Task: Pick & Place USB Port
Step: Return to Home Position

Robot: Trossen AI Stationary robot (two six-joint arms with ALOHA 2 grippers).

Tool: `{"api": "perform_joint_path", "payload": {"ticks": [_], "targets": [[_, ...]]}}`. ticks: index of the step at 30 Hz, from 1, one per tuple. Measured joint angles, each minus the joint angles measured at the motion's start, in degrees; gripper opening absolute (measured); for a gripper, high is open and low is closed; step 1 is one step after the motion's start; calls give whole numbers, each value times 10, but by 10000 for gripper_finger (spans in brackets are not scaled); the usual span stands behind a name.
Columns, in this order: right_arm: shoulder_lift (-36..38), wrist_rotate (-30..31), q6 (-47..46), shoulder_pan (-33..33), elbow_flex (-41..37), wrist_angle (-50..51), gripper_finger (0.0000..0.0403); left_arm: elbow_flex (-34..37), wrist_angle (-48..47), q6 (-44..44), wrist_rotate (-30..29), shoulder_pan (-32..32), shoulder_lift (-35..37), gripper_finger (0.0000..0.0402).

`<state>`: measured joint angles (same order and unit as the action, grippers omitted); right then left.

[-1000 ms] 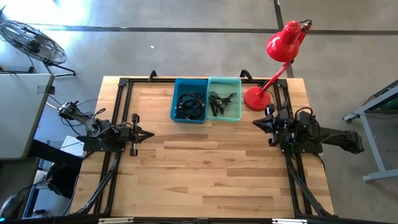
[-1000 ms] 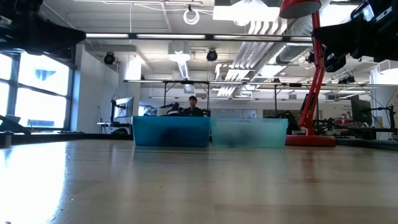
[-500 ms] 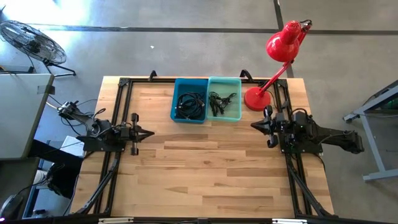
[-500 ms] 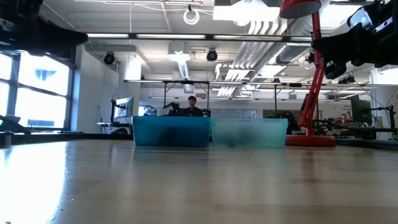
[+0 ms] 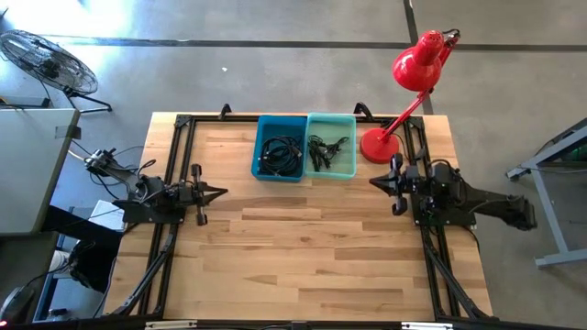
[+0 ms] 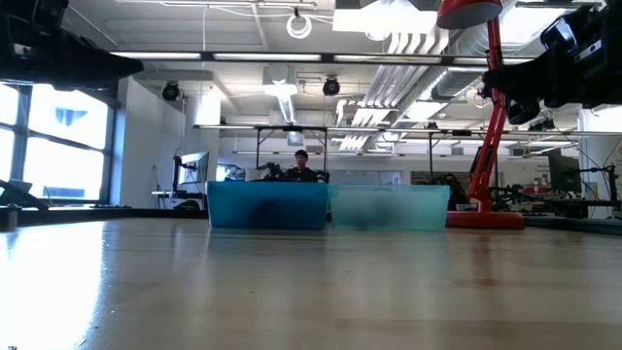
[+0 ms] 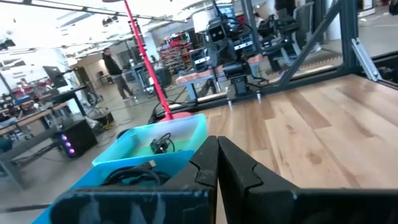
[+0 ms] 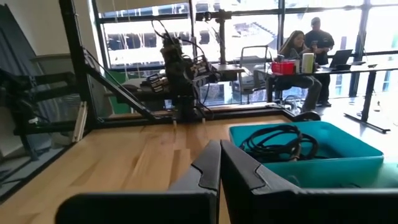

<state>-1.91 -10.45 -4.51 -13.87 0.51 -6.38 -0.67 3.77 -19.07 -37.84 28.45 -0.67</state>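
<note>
A blue bin holding coiled black cables and a teal bin holding smaller dark parts stand side by side at the table's far edge. I cannot pick out the USB port among these dark things. My left gripper hangs level over the table's left side, shut and empty, pointing toward the right; its shut fingers show in the left wrist view. My right gripper hangs level over the right side, shut and empty, pointing toward the left.
A red desk lamp stands with its base right of the teal bin and its head beyond the far edge. Black frame rails run along the table's sides. The wooden top lies bare between the arms. People sit in the room behind.
My left gripper has swung its tip a little toward the table's far edge. My right gripper has turned slightly, and its tip has sunk a little. Both have stayed shut.
</note>
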Motion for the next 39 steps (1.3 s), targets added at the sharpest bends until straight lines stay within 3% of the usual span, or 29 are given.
{"api": "perform_joint_path", "payload": {"ticks": [16,23,29,32,36,39], "targets": [[0,-92,-2,-88,0,2,0,0,0,44,78,0,-54,0],[0,-116,-17,-106,0,1,0,0,-2,47,159,0,-51,0],[0,-125,-31,-109,0,1,0,0,-14,76,277,0,-21,0],[0,-124,-31,-109,0,1,0,0,-14,54,269,0,-8,0],[0,-124,-34,-109,0,1,0,0,-6,11,202,0,1,0],[0,-123,-35,-109,0,1,0,0,-5,4,183,0,2,0]]}}
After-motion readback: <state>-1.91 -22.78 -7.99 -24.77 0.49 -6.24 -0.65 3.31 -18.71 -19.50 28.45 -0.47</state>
